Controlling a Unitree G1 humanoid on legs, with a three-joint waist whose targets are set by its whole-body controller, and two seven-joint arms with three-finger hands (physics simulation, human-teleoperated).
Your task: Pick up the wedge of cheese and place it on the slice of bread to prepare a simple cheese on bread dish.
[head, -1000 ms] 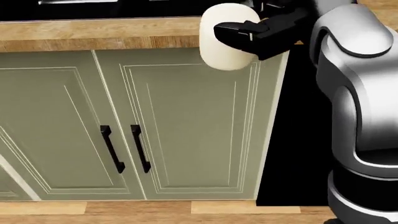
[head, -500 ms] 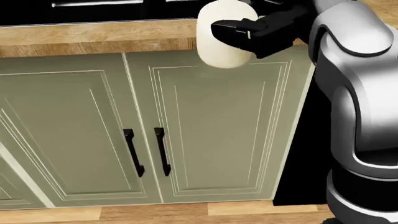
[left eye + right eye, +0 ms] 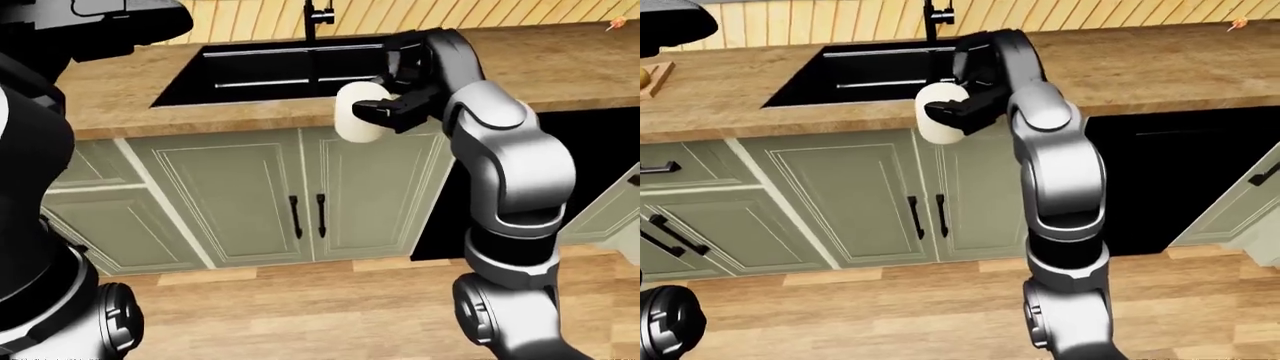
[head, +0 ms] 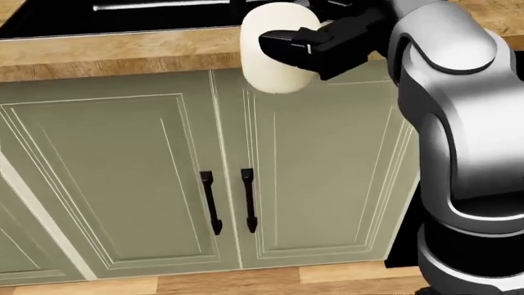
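My right hand (image 4: 305, 44) is shut on a cream-white rounded block, the cheese (image 4: 266, 58). It holds the cheese in the air at the wooden counter's edge (image 4: 123, 52), just below the black sink (image 3: 250, 67). The black fingers (image 4: 282, 42) wrap across the cheese's right side. The eye views show the same grip (image 3: 958, 112). My left arm is a dark shape at the top left of the left-eye view (image 3: 110, 19); its fingers do not show clearly. A small tan thing lies on a wooden board (image 3: 648, 75) at the far left of the counter.
Green cabinet doors (image 4: 123, 172) with two black handles (image 4: 229, 203) stand under the sink. A faucet (image 3: 318, 15) rises above the basin. A black recess (image 3: 1180, 172) lies under the counter to the right. Wooden floor (image 3: 300, 307) fills the bottom.
The camera has moved: the cabinet and its handles have shifted right in the head view. The right hand and the cheese have drifted slightly left, grip unchanged.
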